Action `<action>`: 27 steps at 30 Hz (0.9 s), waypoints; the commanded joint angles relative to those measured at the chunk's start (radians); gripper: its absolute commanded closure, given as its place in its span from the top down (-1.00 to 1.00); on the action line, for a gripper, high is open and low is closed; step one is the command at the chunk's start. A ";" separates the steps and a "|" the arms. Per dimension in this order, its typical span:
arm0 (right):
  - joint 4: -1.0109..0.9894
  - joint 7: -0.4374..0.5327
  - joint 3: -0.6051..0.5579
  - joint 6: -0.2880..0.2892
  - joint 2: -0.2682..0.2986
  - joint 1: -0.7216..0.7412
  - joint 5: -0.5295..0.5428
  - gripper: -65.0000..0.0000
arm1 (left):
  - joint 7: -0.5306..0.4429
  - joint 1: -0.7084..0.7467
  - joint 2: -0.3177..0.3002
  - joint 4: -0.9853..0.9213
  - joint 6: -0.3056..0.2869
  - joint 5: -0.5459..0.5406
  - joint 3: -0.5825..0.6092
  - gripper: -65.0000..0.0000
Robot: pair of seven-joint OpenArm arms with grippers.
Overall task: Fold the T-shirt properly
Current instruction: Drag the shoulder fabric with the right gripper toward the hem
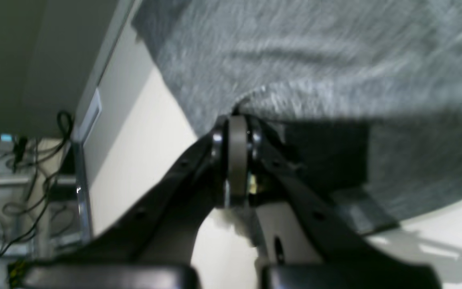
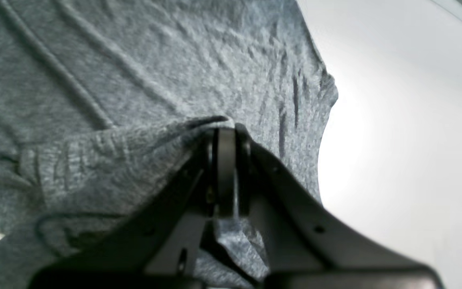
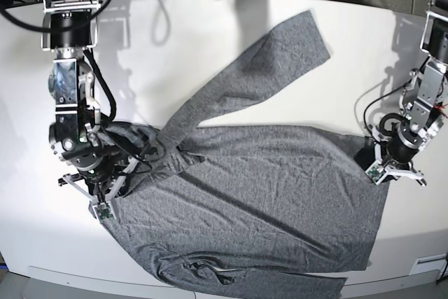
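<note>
T-shirt (image 3: 259, 194) spread across the table (image 3: 210, 47), one sleeve reaching toward one o'clock, right gripper (image 3: 105, 173) at nine o'clock edge, left gripper (image 3: 388, 155) at three o'clock edge

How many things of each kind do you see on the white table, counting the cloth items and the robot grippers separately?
T-shirt: 1, grey, spread out on the table
Grippers: 2, the left gripper and the right gripper, each shut on the T-shirt
Total: 3
</note>
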 commanded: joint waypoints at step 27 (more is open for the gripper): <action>0.020 0.069 0.007 -0.004 0.013 0.076 -0.048 -1.00 | -0.051 -0.050 -0.064 0.011 0.051 -0.008 -0.007 -1.00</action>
